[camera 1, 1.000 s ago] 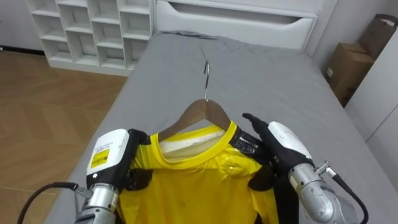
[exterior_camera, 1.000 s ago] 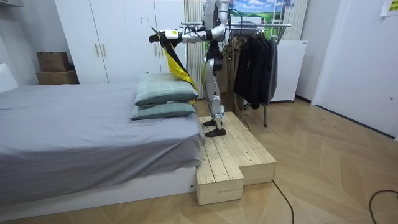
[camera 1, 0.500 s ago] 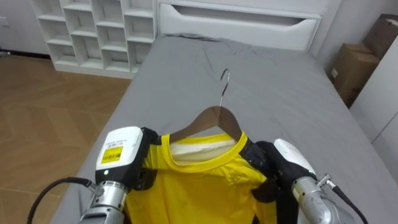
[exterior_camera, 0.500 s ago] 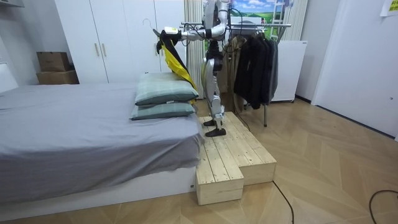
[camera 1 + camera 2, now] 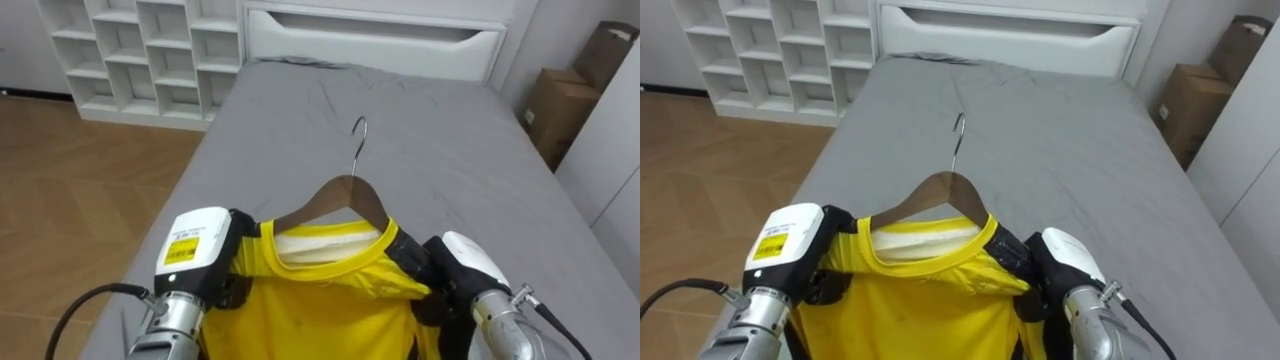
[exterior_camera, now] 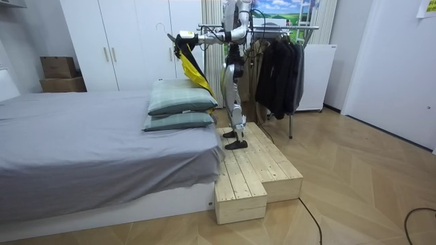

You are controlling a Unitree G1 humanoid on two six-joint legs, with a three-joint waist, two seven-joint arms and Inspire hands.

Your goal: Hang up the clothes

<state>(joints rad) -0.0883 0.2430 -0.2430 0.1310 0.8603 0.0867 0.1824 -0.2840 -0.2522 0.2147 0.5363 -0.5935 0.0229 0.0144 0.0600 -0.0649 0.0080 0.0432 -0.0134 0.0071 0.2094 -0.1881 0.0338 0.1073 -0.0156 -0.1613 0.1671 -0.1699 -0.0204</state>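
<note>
My left hand [image 5: 195, 250] and my right hand [image 5: 465, 262] each clamp a shoulder of the yellow shirt [image 5: 320, 300], dark fingers curled over the cloth. The fingertips slip under the fabric where I can't follow them. The shirt sits on a wooden hanger [image 5: 340, 195] whose arms are buried in the collar; just the peak and the metal hook [image 5: 358, 128] show, the hook free in the air over the grey bed [image 5: 440, 150]. The shirt's lower half is cut off at the bottom edge.

The room view adds what my eyes miss: I stand on a wooden platform [image 6: 255, 170] beside the bed, arms out, the shirt dangling above two pillows [image 6: 180, 99], with a clothes rail [image 6: 279, 28] of dark garments [image 6: 279, 75] behind me. My hands there are too small to read.
</note>
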